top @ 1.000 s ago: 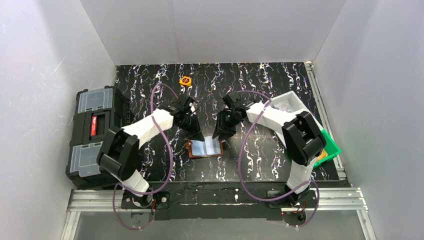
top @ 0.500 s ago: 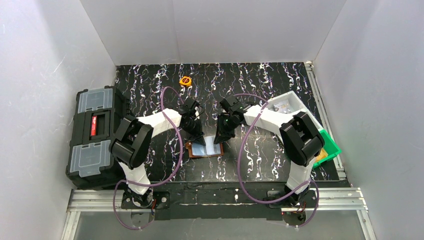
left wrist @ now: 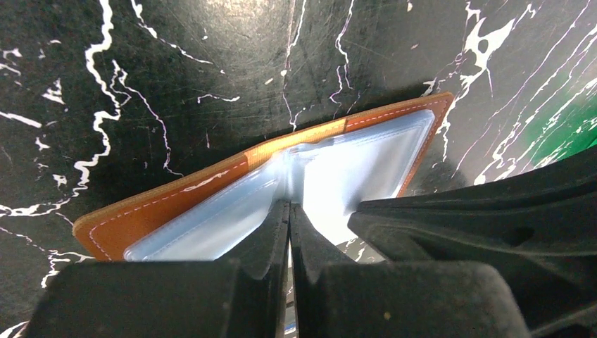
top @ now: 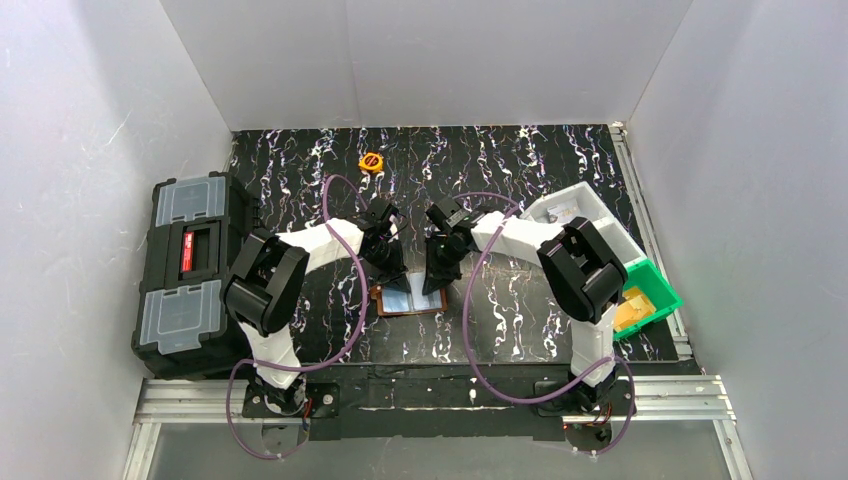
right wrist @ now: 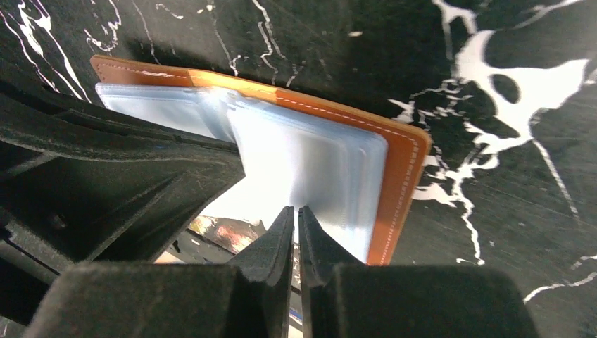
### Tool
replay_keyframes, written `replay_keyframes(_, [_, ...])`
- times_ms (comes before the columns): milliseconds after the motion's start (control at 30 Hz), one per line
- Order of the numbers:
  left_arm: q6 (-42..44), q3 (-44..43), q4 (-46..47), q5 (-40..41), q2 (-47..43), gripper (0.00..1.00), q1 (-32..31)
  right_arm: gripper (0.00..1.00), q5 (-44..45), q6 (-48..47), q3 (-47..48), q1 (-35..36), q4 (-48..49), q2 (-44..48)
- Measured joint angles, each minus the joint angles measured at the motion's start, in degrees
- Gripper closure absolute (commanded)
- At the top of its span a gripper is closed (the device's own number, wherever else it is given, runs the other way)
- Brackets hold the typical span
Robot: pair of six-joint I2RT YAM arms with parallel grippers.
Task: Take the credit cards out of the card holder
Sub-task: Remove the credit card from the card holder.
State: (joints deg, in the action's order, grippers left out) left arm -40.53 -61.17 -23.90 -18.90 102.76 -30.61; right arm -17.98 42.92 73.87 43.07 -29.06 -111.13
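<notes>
The card holder lies open on the black marbled table, brown leather with pale blue clear pockets up. My left gripper is shut, its tips on the pockets at the middle fold. My right gripper is shut, its tips on the right leaf's pockets. Both grippers come down side by side over the holder. I cannot tell whether either pinches a pocket leaf. A small orange-tan printed patch, perhaps a credit card's face, shows at the near edge by the right tips. No credit card is plainly in view.
A big black toolbox with grey lids stands at the left edge. A small round orange object lies at the back. A white tray and a green bin stand at the right, behind my right arm.
My left gripper came down on the holder's fold. My right gripper moved left and down onto the right leaf. The holder stayed put.
</notes>
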Motion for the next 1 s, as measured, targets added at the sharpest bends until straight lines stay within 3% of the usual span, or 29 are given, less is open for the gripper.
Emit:
replay_keyframes(600, [0.0,0.3,0.0,0.0,-2.3,0.96,0.0,0.89,-2.1,0.1,2.3,1.7,0.1,-2.7])
replay_keyframes(833, [-0.3,-1.2,0.0,0.1,-2.6,0.81,0.0,0.71,-1.3,0.2,2.0,1.4,0.0,-1.0])
replay_keyframes(1000, [0.3,-2.1,-0.4,0.6,-2.6,0.74,-0.1,0.68,0.1,0.0,0.3,-1.2,-0.1,5.5])
